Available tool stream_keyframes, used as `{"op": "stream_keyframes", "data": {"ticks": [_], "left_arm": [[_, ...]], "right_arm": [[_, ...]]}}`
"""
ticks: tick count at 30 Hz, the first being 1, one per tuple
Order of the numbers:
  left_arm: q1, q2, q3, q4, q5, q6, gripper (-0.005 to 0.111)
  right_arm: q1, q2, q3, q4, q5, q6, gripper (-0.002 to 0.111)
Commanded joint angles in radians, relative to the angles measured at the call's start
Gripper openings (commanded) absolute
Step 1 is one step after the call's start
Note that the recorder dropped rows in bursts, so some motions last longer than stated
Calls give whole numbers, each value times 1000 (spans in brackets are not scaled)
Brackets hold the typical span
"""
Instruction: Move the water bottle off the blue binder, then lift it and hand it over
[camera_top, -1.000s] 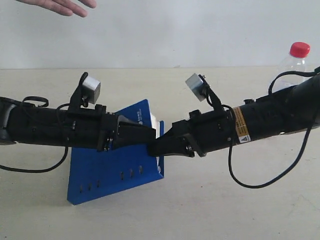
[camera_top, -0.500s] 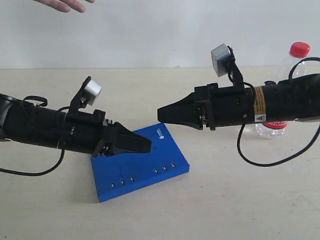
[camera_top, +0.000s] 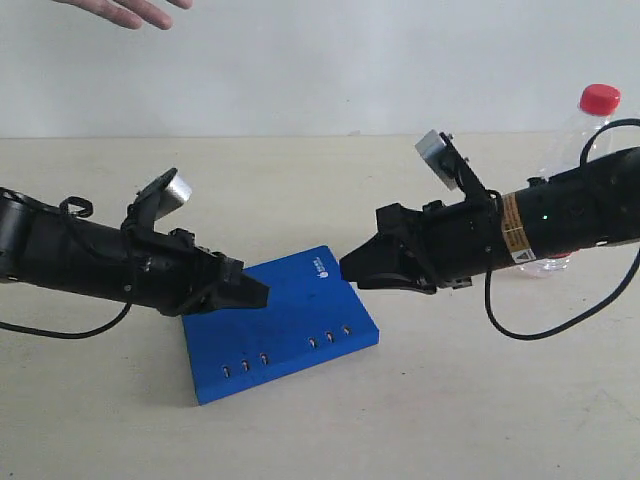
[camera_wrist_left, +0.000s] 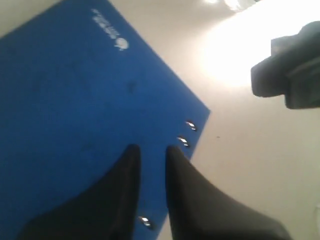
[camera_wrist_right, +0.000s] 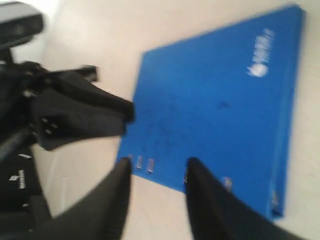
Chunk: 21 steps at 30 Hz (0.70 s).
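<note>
The blue binder (camera_top: 285, 328) lies flat and closed on the table, slots toward the front edge. My left gripper (camera_top: 260, 294) hovers low over the binder's left part, its fingers a narrow gap apart with nothing between them; in the left wrist view the gripper (camera_wrist_left: 152, 149) is above the binder (camera_wrist_left: 75, 90). My right gripper (camera_top: 348, 268) is open just above the binder's far right corner; in the right wrist view it (camera_wrist_right: 157, 162) spans the binder's (camera_wrist_right: 215, 100) slotted edge. The water bottle (camera_top: 588, 130) with its red cap stands on the table at the far right, partly behind my right arm.
A person's hand (camera_top: 125, 10) reaches in at the top left, above the table's far side. A white wall closes off the back. Black cables hang from both arms onto the beige table (camera_top: 450, 420).
A second ago both grippers held the binder tilted up; it now lies flat. My right gripper lifted away, then came down toward the binder's corner. My left gripper pulled back slightly left.
</note>
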Motion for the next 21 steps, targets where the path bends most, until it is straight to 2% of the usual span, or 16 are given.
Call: {"op": "stream_keyframes", "data": {"ticks": [1,8,14,21], "left_arm": [[38,-4,3,6,-110,-37,18],[82,-4,3,46,-142,-54,18],[90,-4,3,210,-275,-124,18],[90,-4,3,343,-299,-207,18]], "right_arm": [[-5,-8,-4,-58,73,61,59],[-5,-8,-4,-59,232,40,59],[-5,-6,-25,-71,242,19,59],[-5,76,-159,-146,176,166,59]]}}
